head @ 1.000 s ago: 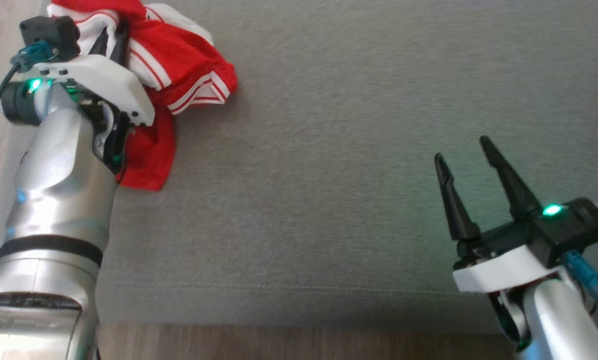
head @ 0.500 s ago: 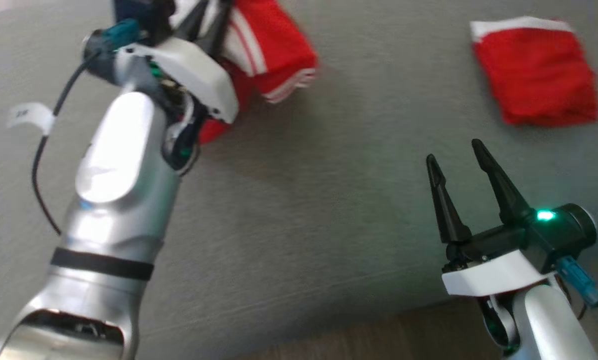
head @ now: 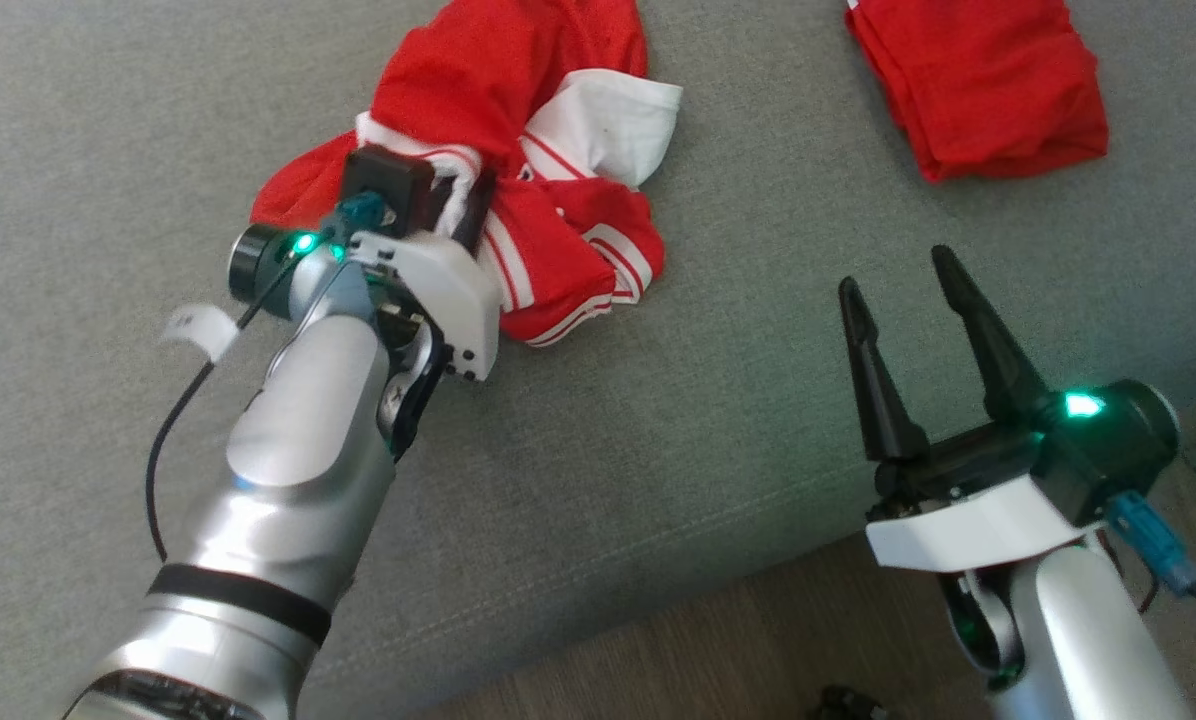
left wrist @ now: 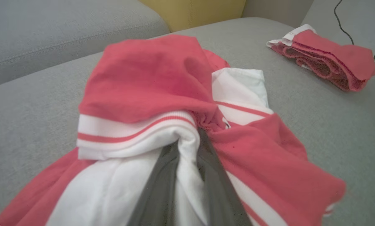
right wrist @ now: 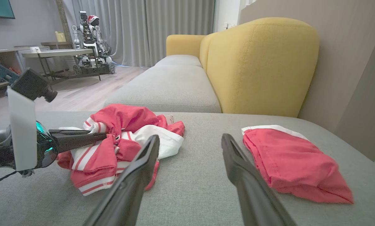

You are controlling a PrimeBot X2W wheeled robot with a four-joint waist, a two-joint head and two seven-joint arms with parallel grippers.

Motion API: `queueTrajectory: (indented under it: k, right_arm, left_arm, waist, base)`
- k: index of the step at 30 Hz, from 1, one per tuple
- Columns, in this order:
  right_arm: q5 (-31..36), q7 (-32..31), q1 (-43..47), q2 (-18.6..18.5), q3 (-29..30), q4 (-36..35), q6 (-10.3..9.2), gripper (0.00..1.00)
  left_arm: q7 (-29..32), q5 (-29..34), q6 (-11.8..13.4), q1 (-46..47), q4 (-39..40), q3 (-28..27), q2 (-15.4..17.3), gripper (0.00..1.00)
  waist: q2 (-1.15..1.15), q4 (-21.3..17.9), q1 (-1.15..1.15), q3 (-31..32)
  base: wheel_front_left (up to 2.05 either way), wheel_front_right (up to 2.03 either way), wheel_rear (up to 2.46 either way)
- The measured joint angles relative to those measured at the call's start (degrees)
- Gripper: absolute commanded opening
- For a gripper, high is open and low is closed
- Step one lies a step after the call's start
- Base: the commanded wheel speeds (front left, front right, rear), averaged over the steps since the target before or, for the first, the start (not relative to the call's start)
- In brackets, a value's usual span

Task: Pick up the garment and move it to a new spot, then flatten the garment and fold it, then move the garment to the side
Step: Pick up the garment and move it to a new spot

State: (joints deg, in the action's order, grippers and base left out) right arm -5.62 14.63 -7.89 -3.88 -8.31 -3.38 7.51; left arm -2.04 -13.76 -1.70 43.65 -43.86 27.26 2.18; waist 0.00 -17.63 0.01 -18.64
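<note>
Garment [head: 548,120] lower, left claw [left wrist: 189,147] opening

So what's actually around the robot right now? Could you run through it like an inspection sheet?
Surface: grey sofa cushion, wooden floor at its near edge.
Job's things: red and white garment, crumpled on the cushion.
Clutter: folded red garment, lying apart toward the right.
Grippers: left gripper opening on the garment's white fabric; right gripper open, empty.
Cables: black cable looping beside the left arm.
Surroundings: yellow sofa back, grey curtains, another robot by a table.
</note>
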Motion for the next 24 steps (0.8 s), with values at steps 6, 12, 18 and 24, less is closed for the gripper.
queueTrajectory:
  k: [6, 12, 18, 24]
  right_arm:
    - [-1.65, 0.0, 0.36, 0.0, -1.46, 2.25, 0.0, 1.0]
    - [-3.99, 0.0, 0.7, 0.01, -4.02, 5.2, 0.0, 1.0]
    - [-5.0, 0.0, 3.21, 0.04, -5.38, 7.24, 0.0, 1.0]
    - [-5.01, 0.0, 6.84, 0.04, -2.68, 7.32, 0.0, 1.0]
  left_arm:
    - [-8.48, -1.88, 2.76, -0.14, -0.38, -0.52, -0.25, 1.0]
    - [-12.22, -5.65, 6.09, -10.27, 7.56, -5.45, 0.49, 1.0]
    - [-12.26, -4.91, 6.97, -31.15, 28.24, -12.39, 3.04, 1.0]
    - [-12.26, -1.11, 6.65, -48.65, 41.99, -17.33, 2.23, 1.0]
  waist:
    - [0.0, 2.05, 0.0, 1.83]
    - [0.0, 5.45, -0.01, 6.68]
    - [0.0, 9.35, -0.01, 11.94]
    - [0.0, 13.73, -0.01, 16.03]
  base:
    - [0.0, 0.0, 0.0]
    - [0.0, 0.0, 0.0]
    - [0.0, 0.0, 0.0]
    - [0.0, 0.0, 0.0]
